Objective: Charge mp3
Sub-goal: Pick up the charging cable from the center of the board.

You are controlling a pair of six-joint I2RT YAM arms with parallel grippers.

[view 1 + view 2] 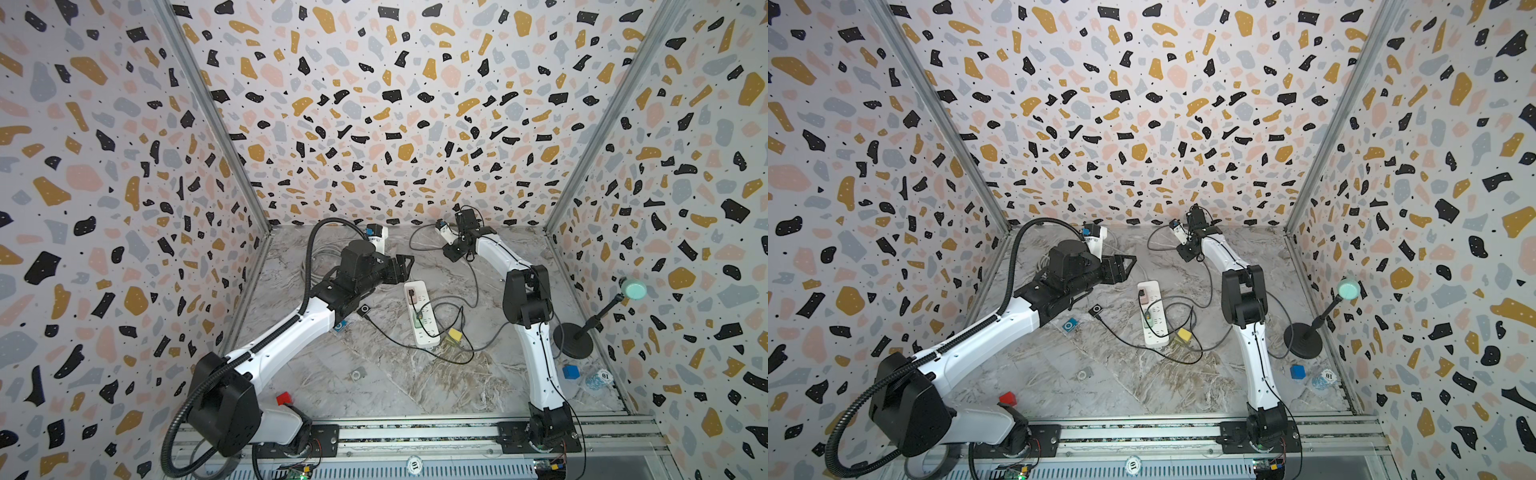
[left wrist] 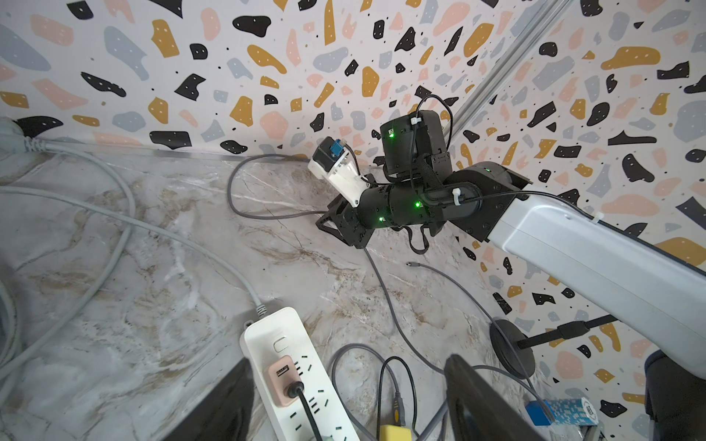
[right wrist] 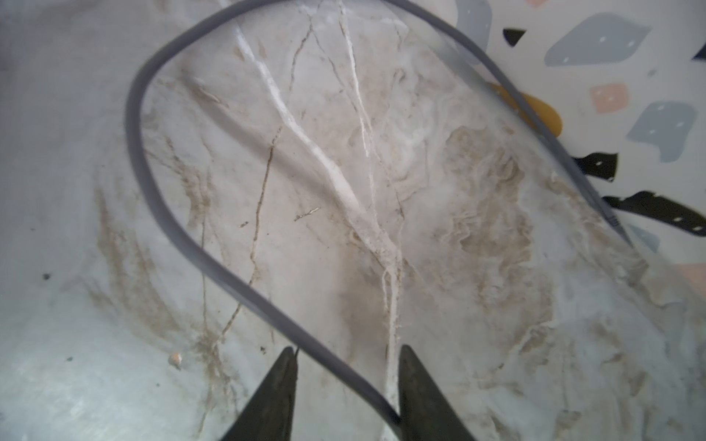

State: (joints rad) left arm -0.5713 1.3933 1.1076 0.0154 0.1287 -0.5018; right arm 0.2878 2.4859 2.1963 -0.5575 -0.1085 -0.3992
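A small black square mp3 player [image 1: 364,309] [image 1: 1095,310] lies on the marble table just left of the white power strip [image 1: 422,313] [image 2: 275,336], and a thin black cable leads away from it. A pink USB adapter [image 2: 284,380] sits plugged into the strip. My left gripper [image 1: 401,266] [image 2: 349,359] hovers open over the strip's far end, holding nothing. At the back wall, my right gripper [image 1: 451,252] [image 3: 347,349] is low over the table. Its jaws stand apart, and a grey cable [image 3: 168,214] crosses between them, touching one finger.
A blue mp3-like clip [image 1: 1070,325] and a silver one [image 1: 1084,373] lie near the left arm. Cables loop beside a yellow block [image 1: 456,333]. A black round-based stand [image 1: 573,343], blue cube [image 1: 570,371], chip stack [image 1: 600,378] and red block [image 1: 284,398] stand around.
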